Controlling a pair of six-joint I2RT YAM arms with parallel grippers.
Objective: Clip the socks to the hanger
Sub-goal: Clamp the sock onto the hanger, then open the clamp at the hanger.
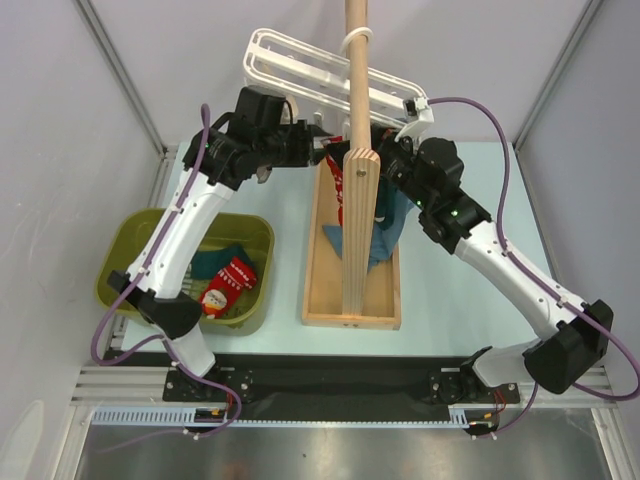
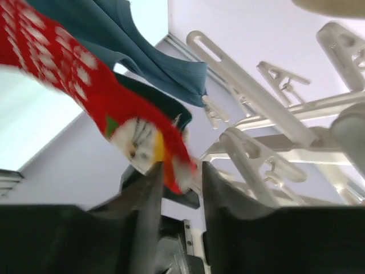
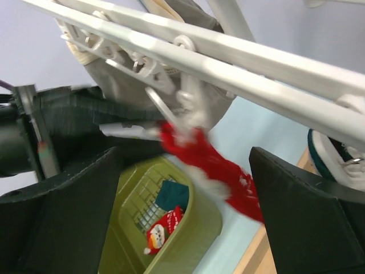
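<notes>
Red sock (image 2: 85, 85) under hanger (image 2: 251, 91): right tool (image 3: 182, 182) wide open; left tool (image 2: 182, 171) barely parted, hold unclear. Risk: peg (image 3: 185, 108) bite possibly shallow, sock could drop.

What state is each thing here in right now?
Hanger, hooked on the pole, tilted.
Red sock, hanging from a peg.
Blue-teal cloth, pegged up too.
Left tool, narrowly open around red sock's end.
Right tool, wide open.
Basket, holding spare socks.
</notes>
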